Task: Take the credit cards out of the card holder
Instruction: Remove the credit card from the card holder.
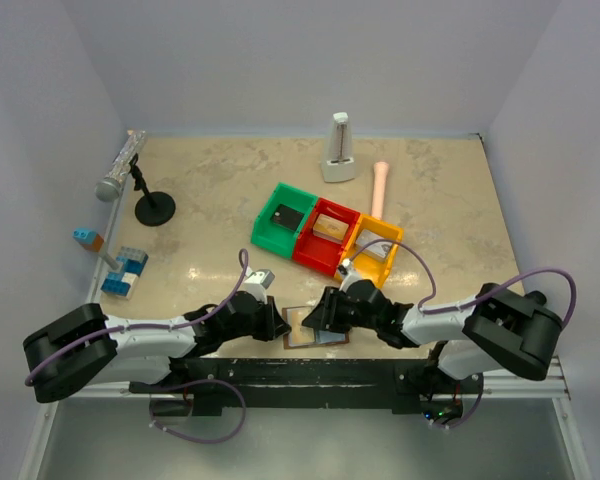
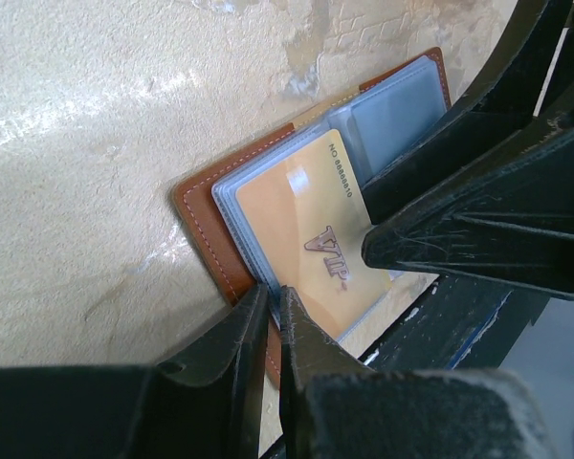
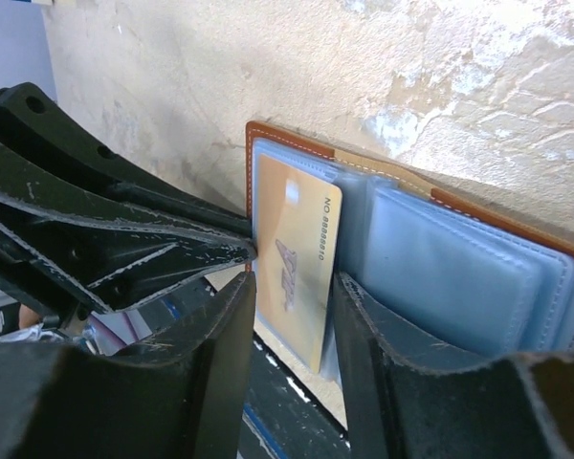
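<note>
The card holder (image 1: pixel 315 327) lies open at the table's near edge, brown outside (image 2: pixel 206 220) with pale blue sleeves (image 3: pixel 459 268). A gold credit card (image 2: pixel 297 220) marked VIP sits in the left sleeve, its lower end just short of the table edge (image 3: pixel 297 249). My left gripper (image 1: pixel 280 325) is shut on the holder's left brown edge (image 2: pixel 275 292). My right gripper (image 1: pixel 325 310) comes from the right, and its two fingers are part open above the card. One of its fingers (image 2: pixel 459 239) covers part of the right panel.
Green (image 1: pixel 283 218), red (image 1: pixel 327 235) and yellow (image 1: pixel 372 250) bins stand just behind the grippers, each holding something. Further off are a microphone on a stand (image 1: pixel 120 170), toy bricks (image 1: pixel 125 270), a white upright object (image 1: pixel 337 150) and a pink cylinder (image 1: pixel 380 185). A black rail (image 1: pixel 310 370) runs along the near edge.
</note>
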